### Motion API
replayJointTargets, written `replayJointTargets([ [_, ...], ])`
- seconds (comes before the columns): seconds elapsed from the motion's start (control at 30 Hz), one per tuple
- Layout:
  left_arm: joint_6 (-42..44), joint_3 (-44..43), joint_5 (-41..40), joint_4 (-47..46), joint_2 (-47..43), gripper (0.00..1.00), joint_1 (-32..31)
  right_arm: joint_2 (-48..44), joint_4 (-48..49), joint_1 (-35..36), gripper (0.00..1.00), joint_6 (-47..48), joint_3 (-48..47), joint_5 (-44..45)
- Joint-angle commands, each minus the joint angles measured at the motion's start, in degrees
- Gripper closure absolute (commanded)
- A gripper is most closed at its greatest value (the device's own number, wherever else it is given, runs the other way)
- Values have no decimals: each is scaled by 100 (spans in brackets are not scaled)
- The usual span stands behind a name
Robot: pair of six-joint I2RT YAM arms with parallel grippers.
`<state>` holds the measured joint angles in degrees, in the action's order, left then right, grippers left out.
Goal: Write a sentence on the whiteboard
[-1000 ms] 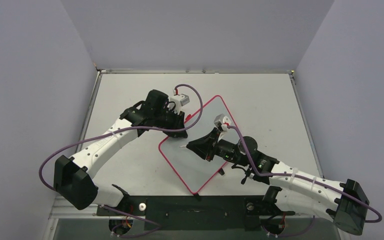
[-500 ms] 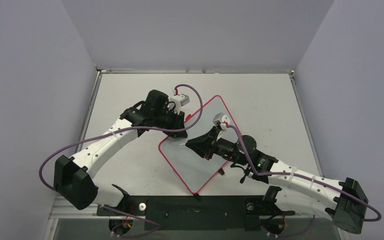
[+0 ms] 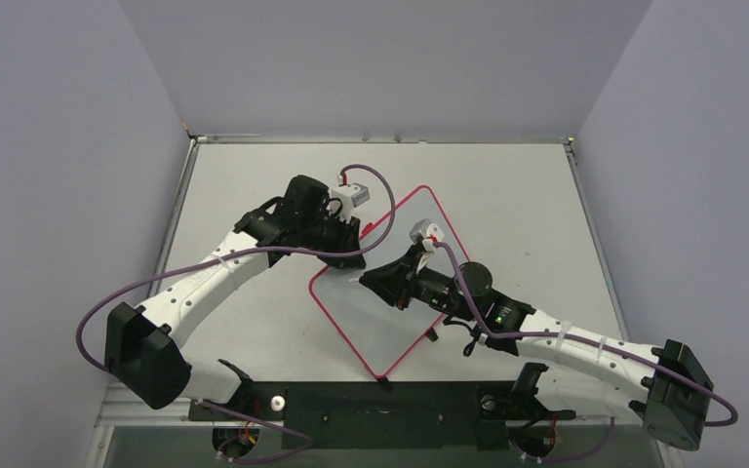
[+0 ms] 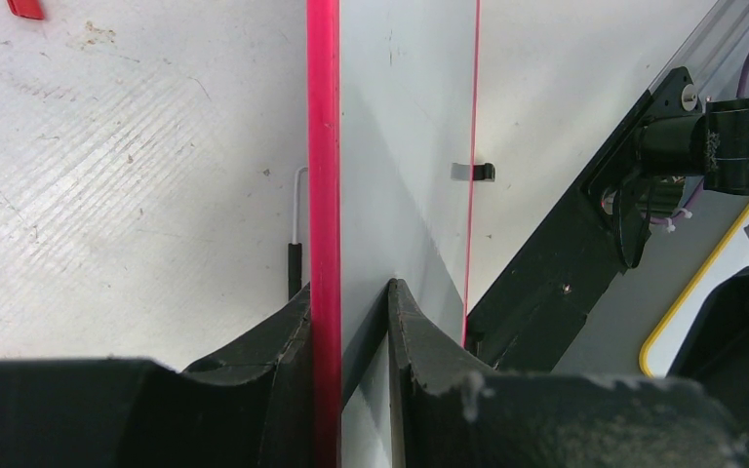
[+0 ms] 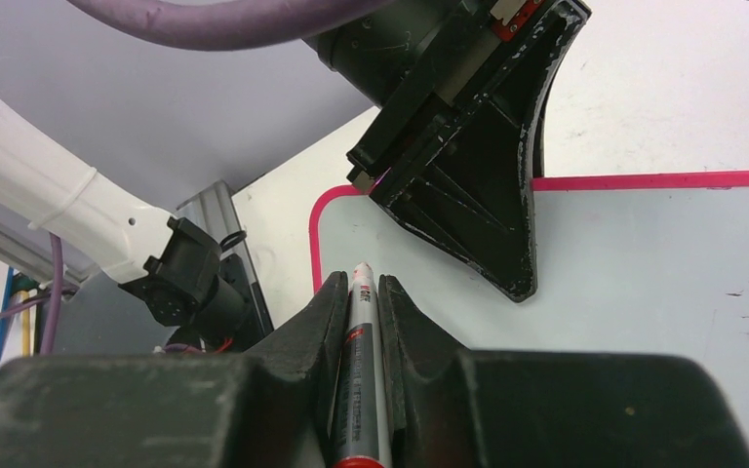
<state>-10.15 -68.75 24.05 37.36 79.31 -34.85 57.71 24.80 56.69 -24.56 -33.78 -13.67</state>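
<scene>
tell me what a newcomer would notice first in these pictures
The red-rimmed whiteboard lies skewed like a diamond on the table. The left pincer clamps its upper-left edge, while the right pincer grips a marker whose tip sits over the board near a corner. No letters show on the board's visible surface.

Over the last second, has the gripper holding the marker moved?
Yes. The right gripper slid slightly left, toward the left corner of the whiteboard, which stayed put.
</scene>
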Motion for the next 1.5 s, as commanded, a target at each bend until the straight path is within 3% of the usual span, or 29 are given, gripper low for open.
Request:
replayJointTargets([
  [0.0, 839, 204, -1412, 140, 134, 100, -34, -2, 360, 30, 100, 122, -205, 94],
  [1.47, 833, 219, -1465, 152, 118, 100, -77, 41, 152, 42, 100, 194, 70, 293],
])
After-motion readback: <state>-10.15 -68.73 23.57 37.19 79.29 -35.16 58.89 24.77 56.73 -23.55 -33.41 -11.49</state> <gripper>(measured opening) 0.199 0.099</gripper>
